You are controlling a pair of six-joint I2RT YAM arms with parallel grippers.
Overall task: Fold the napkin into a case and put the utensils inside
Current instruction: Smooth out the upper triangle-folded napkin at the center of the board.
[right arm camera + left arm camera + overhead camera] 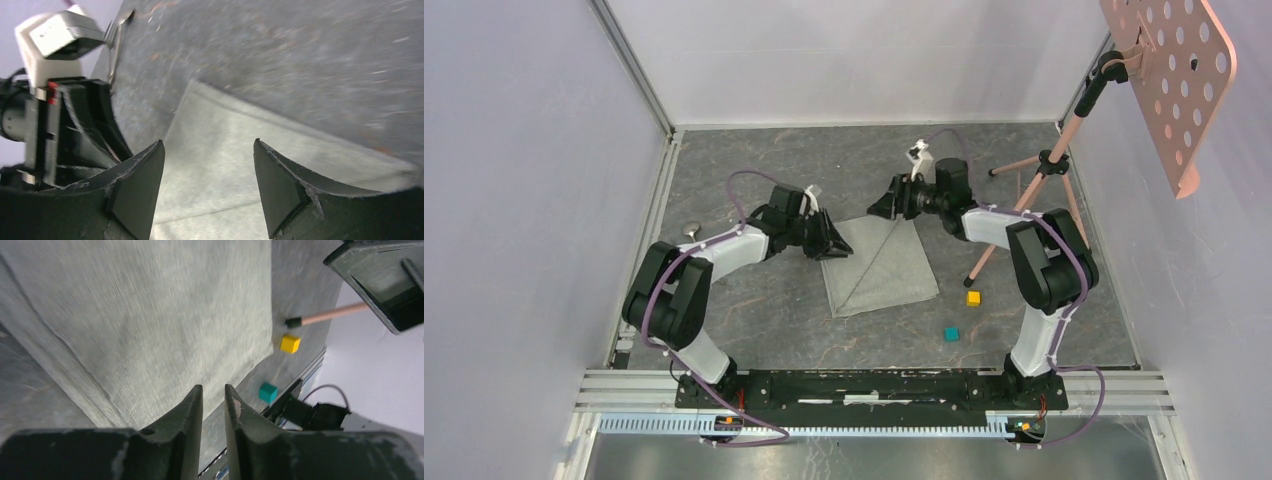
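The grey-green napkin (879, 265) lies flat mid-table with a diagonal crease across it. My left gripper (832, 245) hovers at its upper left corner. In the left wrist view its jaws (214, 387) stand a narrow gap apart over the napkin (150, 315), with nothing between them. My right gripper (886, 205) is at the napkin's far edge. It is partly open (208, 145) above the cloth (225, 150) and holds nothing. A small silver utensil (692, 229) lies by the left wall, and a thin silver piece (116, 37) shows there in the right wrist view.
A yellow cube (973, 298) and a teal cube (951, 334) sit right of the napkin's near corner. A pink tripod (1024, 195) stands at the back right, carrying a perforated plate (1169, 70). White walls enclose the table on three sides.
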